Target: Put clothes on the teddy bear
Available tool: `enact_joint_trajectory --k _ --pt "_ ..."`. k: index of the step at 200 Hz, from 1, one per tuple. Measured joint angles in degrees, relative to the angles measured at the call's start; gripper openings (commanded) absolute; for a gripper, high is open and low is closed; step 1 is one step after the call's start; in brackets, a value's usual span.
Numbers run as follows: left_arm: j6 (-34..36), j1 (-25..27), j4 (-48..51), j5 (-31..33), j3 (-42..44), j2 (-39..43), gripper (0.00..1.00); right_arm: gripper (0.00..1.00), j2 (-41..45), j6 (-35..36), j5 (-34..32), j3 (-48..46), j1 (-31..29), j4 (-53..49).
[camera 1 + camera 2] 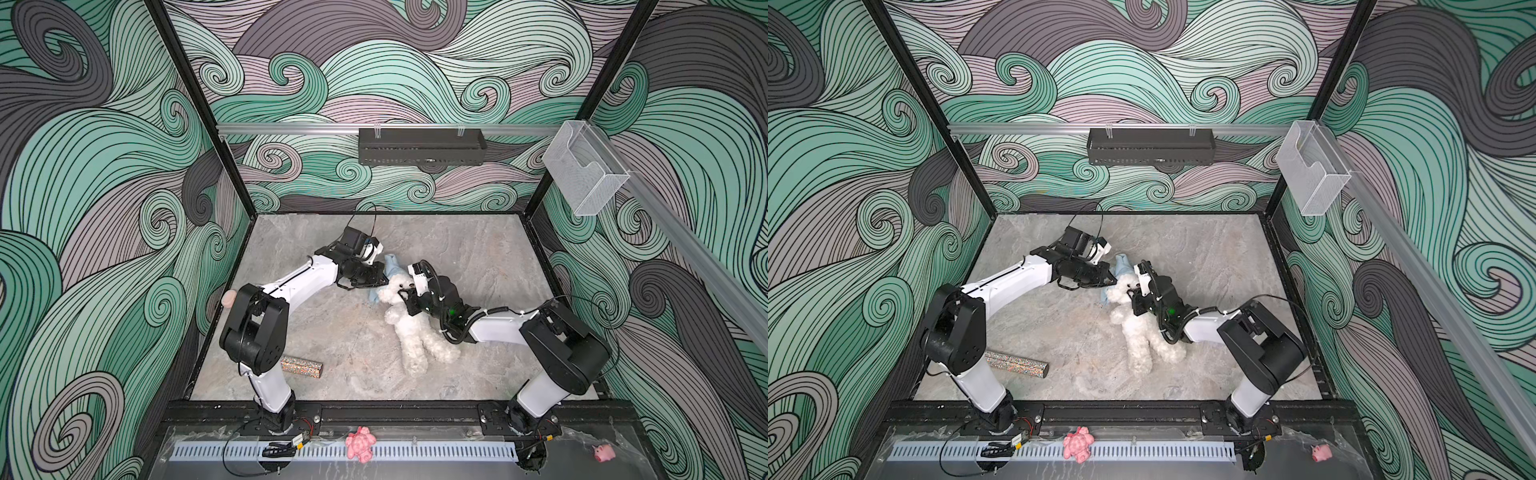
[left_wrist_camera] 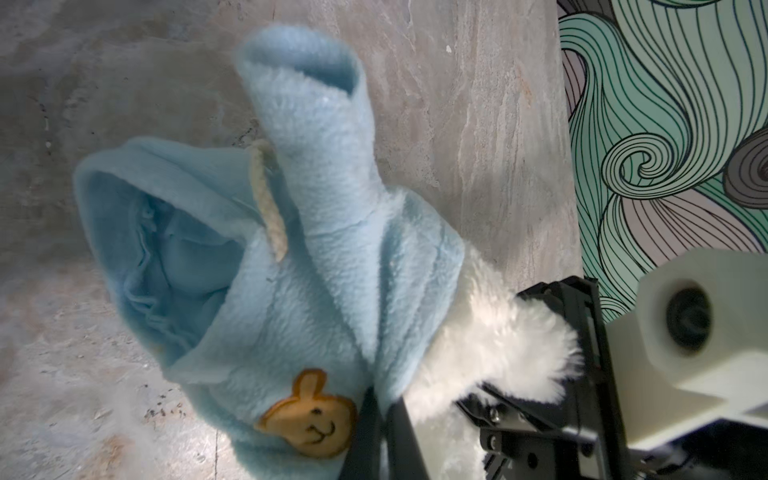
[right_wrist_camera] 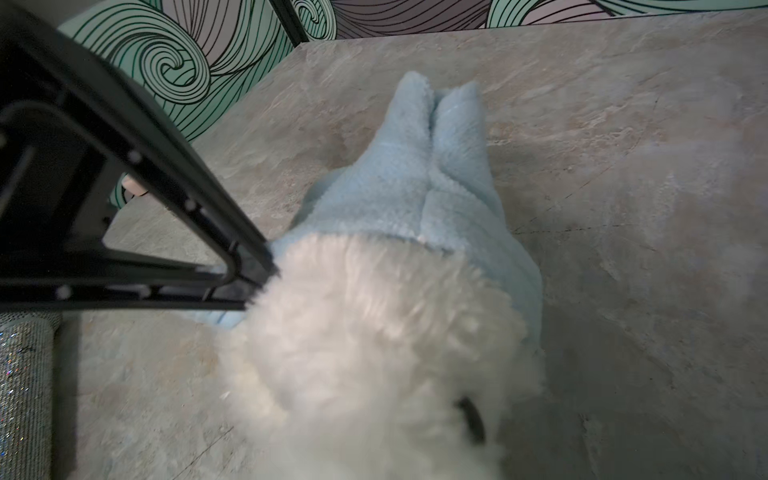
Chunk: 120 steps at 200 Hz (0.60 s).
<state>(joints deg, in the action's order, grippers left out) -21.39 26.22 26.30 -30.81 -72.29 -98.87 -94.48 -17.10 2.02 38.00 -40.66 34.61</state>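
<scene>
The white fluffy teddy bear (image 1: 417, 336) (image 1: 1144, 343) lies on the grey table, legs toward the front, in both top views. A light blue fleece hoodie (image 1: 390, 266) (image 1: 1123, 266) with a tan bear patch (image 2: 311, 419) sits at its head, the hood hollow open (image 2: 174, 266). My left gripper (image 1: 384, 277) (image 1: 1113, 279) (image 2: 384, 419) is shut, pinching the hoodie's hem. My right gripper (image 1: 404, 296) (image 1: 1134, 297) is closed into the fur at the bear's head; the right wrist view shows mostly white fur (image 3: 374, 353) and the hoodie (image 3: 424, 187) pulled partway over it.
A glittery bar (image 1: 302, 368) (image 1: 1016, 365) lies near the left arm's base. On the front ledge outside the table are a pink lumpy toy (image 1: 360, 444) and a small pink pig (image 1: 604, 452). A black tray (image 1: 422, 145) and a clear box (image 1: 584, 170) hang on the walls.
</scene>
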Motion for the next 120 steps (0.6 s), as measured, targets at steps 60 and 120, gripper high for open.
enact_joint_trajectory --k 60,120 --pt "-2.23 -0.33 -0.85 -3.80 0.04 0.44 0.00 0.13 -2.64 -1.73 -3.50 2.75 -0.81 -2.19" --pt "-6.29 -0.33 -2.99 -7.58 -0.33 -0.02 0.00 0.13 -5.68 1.90 2.49 2.84 -0.83 4.20"
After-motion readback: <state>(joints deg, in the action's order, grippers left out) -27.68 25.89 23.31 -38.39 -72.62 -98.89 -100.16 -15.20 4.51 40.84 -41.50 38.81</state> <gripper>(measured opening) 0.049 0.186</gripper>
